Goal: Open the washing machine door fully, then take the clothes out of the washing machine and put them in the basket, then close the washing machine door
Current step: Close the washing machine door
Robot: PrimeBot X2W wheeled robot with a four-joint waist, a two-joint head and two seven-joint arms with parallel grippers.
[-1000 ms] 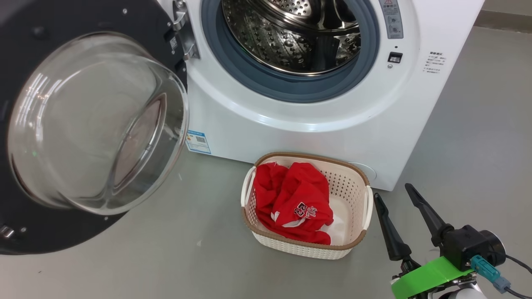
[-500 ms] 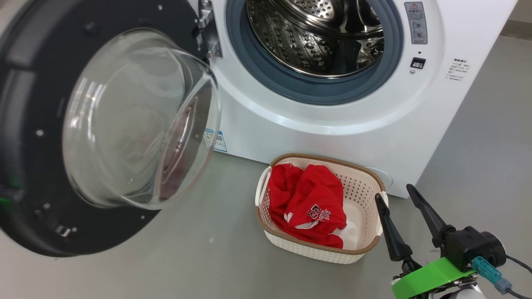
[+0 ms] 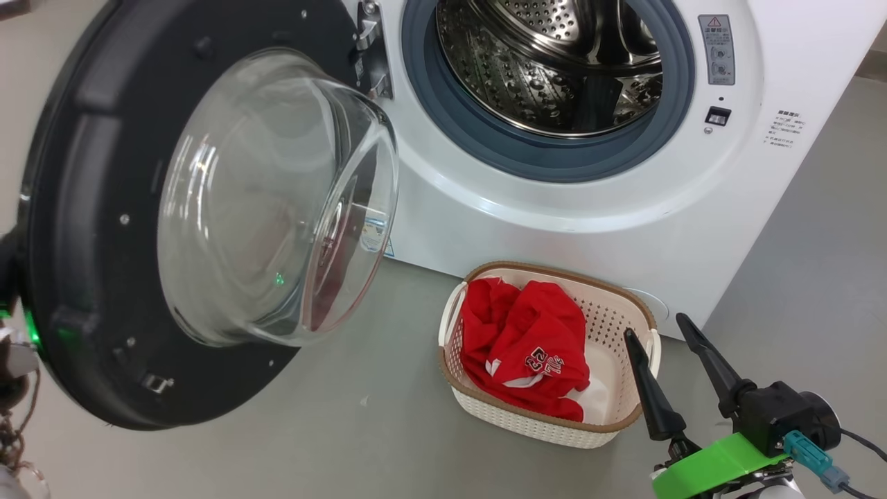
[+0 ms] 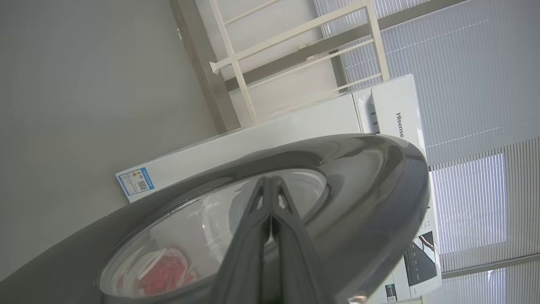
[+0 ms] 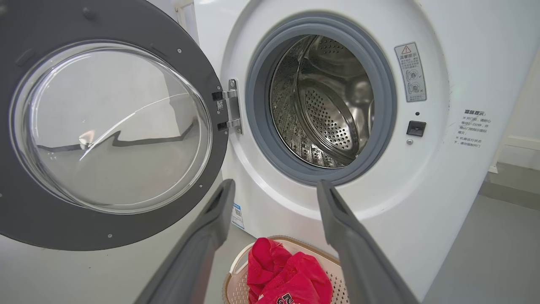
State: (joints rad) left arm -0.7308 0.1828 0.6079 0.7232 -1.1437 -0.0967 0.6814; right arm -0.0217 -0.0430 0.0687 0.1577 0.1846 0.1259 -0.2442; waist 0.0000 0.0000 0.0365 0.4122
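The washing machine (image 3: 554, 229) stands with its steel drum (image 3: 554, 69) bare. Its door (image 3: 90, 208) hangs swung out on the left, glass bowl (image 3: 277, 194) bulging toward the machine. On the floor before the machine sits the basket (image 3: 624, 312) with the red clothes (image 3: 527, 346) crumpled inside. My right gripper (image 3: 655, 327) is open and holds nothing, just right of the basket. In the right wrist view its fingers (image 5: 211, 228) spread below the drum opening (image 5: 329, 105). My left gripper (image 4: 270, 181) is shut and holds nothing. It lies along the door's outer face (image 4: 371, 190); whether it touches I cannot tell.
Grey floor (image 3: 346, 430) spreads left of and before the basket. A blue-and-white label (image 4: 136, 181) marks the machine's lower corner. Behind the machine stand a white rack (image 4: 295, 55) and window blinds (image 4: 464, 84).
The whole head picture has slid right, so the camera turned. Beyond that, the door has swung a little toward the machine, its bowl now more side-on. The right gripper stays open.
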